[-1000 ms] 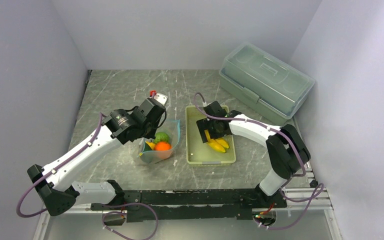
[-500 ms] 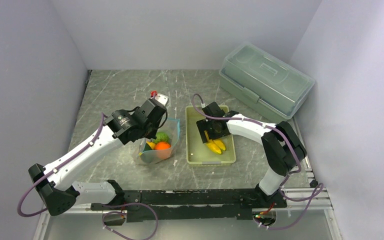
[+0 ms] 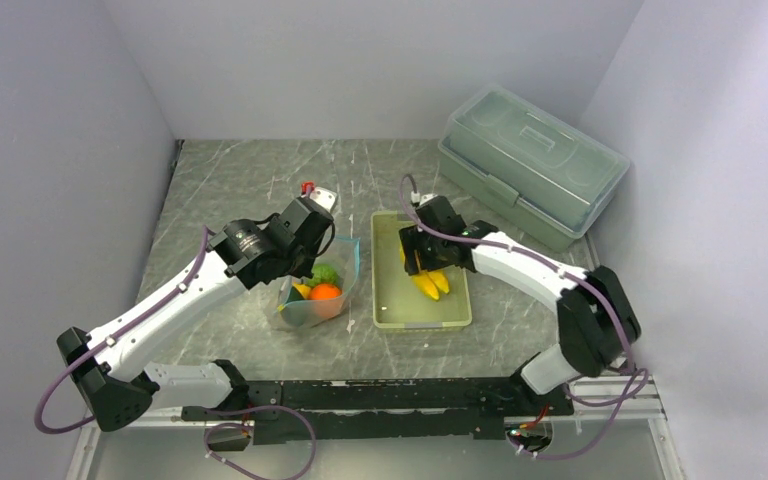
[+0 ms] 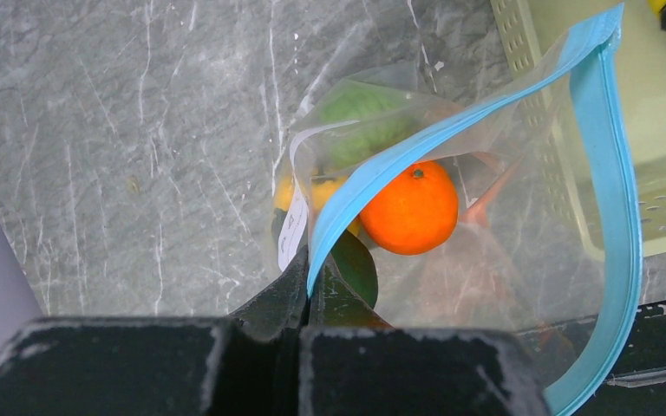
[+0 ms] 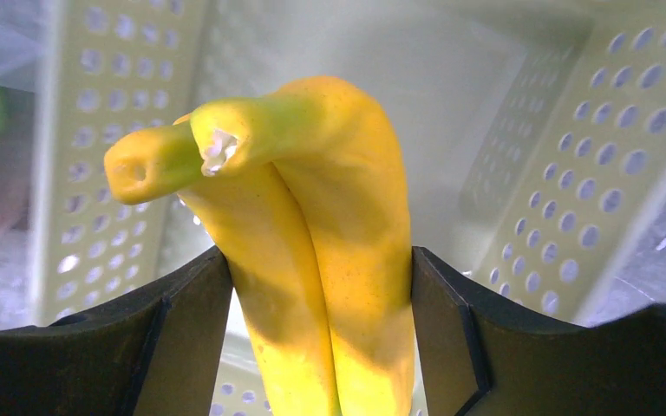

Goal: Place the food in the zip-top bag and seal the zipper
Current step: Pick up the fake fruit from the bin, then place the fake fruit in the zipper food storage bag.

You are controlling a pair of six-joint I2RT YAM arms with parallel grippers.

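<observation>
The right end effector (image 5: pixel 321 299) is closed on the bananas (image 5: pixel 312 199), with one finger pressed to each side, inside the basket (image 5: pixel 572 147). Whether the bananas are clear of the basket floor cannot be told. The left end effector (image 4: pixel 305 290) is shut narrow on the bag (image 4: pixel 477 277) at its rim, where the zipper (image 4: pixel 611 173) begins, so that the mouth is held open. The bag is placed just beside the basket's left wall, about midway between the near and far edges of the surface (image 3: pixel 240 180).

The task is judged well advanced. An orange (image 4: pixel 409 208) and a green fruit (image 4: pixel 360 121) are seen inside the bag, and nothing but the bananas is seen in the basket. The bananas are yet to be carried over and dropped in, and the zipper is yet to be pressed shut along its length.

The contact of the fingers on the bananas is shown only by the right wrist view. The pinch on the rim is shown only by the left wrist view. The layout of both arms, and the box (image 3: pixel 530 160) at the far right corner, is given only from above.
</observation>
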